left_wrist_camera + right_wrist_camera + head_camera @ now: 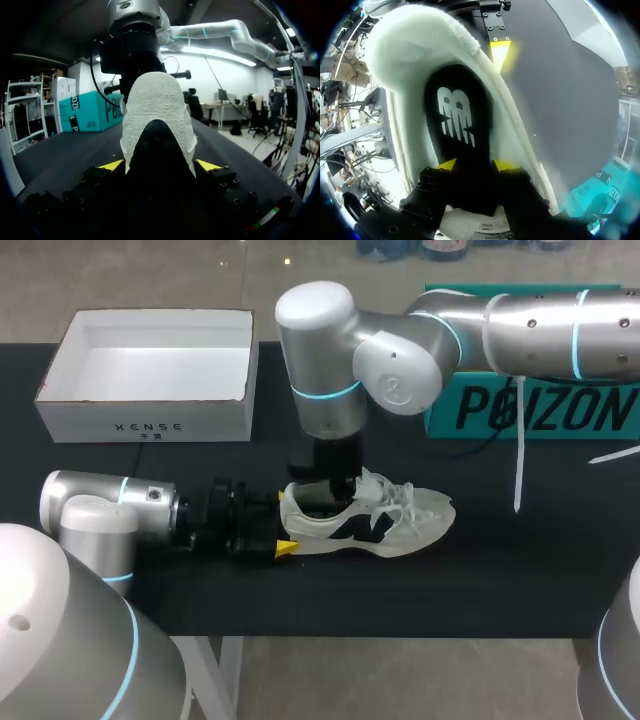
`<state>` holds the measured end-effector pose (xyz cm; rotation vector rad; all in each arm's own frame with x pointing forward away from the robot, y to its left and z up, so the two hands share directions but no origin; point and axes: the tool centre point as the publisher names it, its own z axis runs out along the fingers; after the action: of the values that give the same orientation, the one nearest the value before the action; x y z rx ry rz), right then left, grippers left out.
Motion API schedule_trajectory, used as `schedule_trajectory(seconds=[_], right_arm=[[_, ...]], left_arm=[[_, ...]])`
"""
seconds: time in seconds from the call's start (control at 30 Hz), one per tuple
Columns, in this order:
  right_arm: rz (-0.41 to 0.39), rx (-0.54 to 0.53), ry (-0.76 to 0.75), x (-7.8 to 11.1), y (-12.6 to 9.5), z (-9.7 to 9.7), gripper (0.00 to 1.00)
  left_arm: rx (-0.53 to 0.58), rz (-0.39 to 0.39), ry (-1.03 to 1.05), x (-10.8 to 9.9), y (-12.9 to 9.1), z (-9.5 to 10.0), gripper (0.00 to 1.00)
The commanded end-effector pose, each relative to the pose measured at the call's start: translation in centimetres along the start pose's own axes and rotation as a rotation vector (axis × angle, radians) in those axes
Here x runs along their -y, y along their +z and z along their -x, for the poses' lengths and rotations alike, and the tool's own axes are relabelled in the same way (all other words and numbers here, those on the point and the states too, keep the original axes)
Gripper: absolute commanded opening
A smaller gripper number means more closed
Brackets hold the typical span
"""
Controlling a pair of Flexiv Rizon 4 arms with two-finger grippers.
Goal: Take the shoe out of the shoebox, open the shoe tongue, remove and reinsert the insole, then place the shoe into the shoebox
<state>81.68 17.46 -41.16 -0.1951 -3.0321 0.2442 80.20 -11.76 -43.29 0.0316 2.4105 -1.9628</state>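
A white shoe (385, 518) with a black side logo lies on the black table, toe to the right. My left gripper (283, 530) comes in from the left and is shut on its heel. In the left wrist view the heel (156, 105) sits between the two yellow tips of the left gripper (160, 165), which touch it from both sides. My right gripper (335, 485) reaches down into the shoe's opening. In the right wrist view the black insole (455, 115) lies inside the shoe. The right gripper (476, 165) stands over it, open, with its tips apart.
The open white shoebox (150, 420) stands at the back left of the table. A teal box (530, 410) stands at the back right, behind my right arm. A thin white strap (518, 465) hangs down beside it.
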Motion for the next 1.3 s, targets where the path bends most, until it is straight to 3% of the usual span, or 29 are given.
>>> schedule_trajectory(seconds=[0.03, 0.17, 0.2, 0.27, 1.3], right_arm=[[-0.013, 0.000, 0.002, -1.0, 2.5, -0.4, 0.42], [-0.021, -0.002, 0.000, -1.0, 3.4, -1.0, 0.40], [-0.021, -0.006, -0.004, -1.0, 3.5, -1.2, 0.34], [-0.022, -0.016, -0.012, -0.9, 3.6, -1.4, 0.00], [-0.063, -0.120, -0.064, -0.5, -0.1, -2.3, 0.00]], left_arm=[[-0.001, 0.001, 0.000, -0.1, 0.1, 0.0, 0.00], [-0.001, 0.001, 0.000, -0.1, 0.1, 0.0, 0.00], [-0.001, 0.001, 0.000, -0.1, 0.1, 0.0, 0.00], [-0.001, 0.001, 0.000, -0.1, 0.1, 0.0, 0.00], [-0.001, 0.001, 0.000, -0.1, 0.1, 0.0, 0.00]])
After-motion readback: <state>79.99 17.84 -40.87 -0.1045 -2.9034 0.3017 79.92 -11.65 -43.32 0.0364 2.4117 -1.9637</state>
